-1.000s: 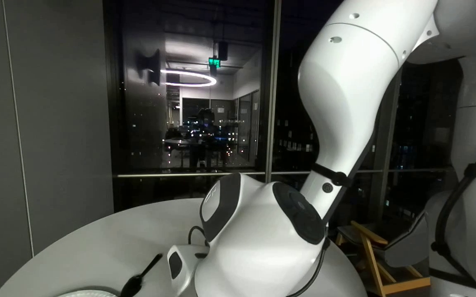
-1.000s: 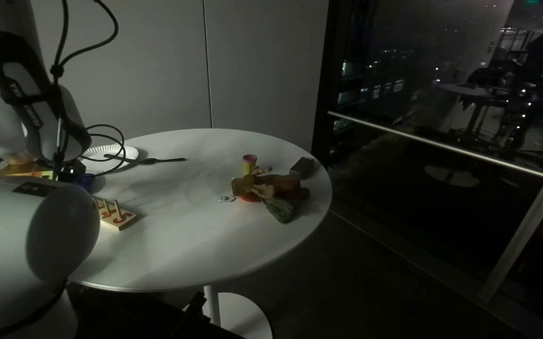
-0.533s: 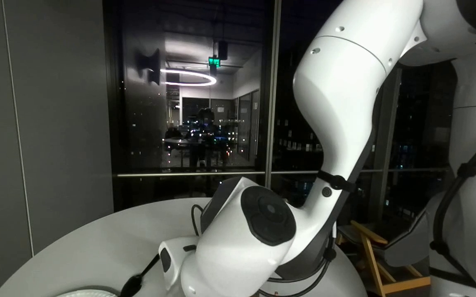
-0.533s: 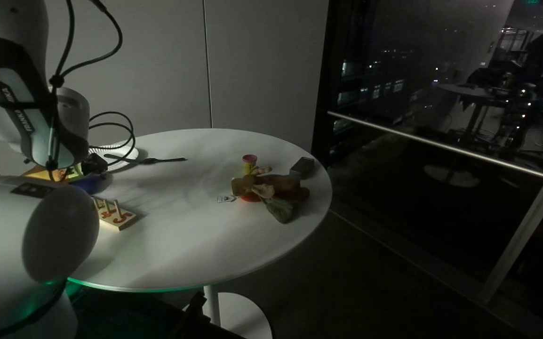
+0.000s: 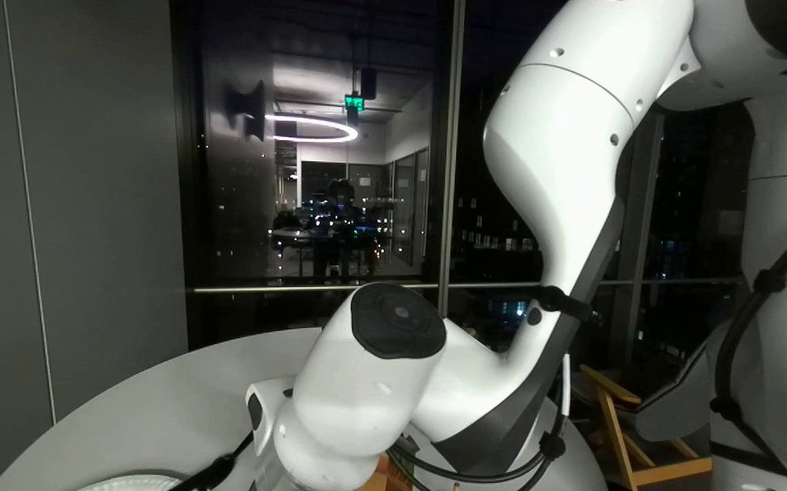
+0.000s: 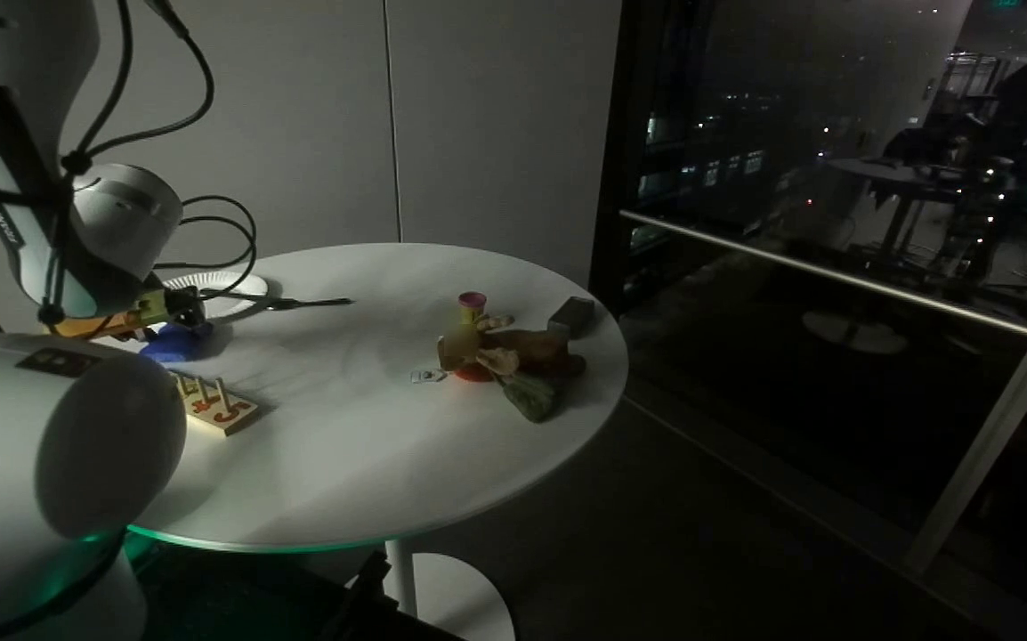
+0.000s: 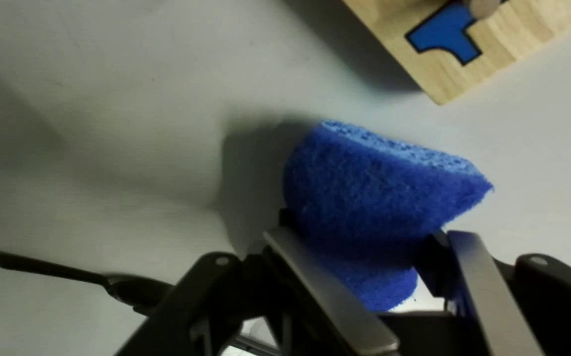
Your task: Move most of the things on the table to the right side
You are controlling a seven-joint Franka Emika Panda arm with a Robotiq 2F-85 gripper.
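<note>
My gripper is closing on a blue sponge, with one finger against each side of it. The sponge bulges out beyond the fingertips. In an exterior view the sponge shows under the gripper, low at the table; I cannot tell if it touches the table. A wooden peg board lies beside it and also shows in the wrist view. At the far end lie a plush toy, a yellow tub with a pink lid and a dark block.
A white paper plate lies behind the gripper, partly hidden by it. A black utensil lies at the plate and shows in the wrist view. A small white tag lies by the toy. A wall and windows border the round table.
The arm's wrist has turned and moved left in one exterior view, right in the other. More of the sponge shows now, and it sits slightly further right. The plate has shifted slightly.
</note>
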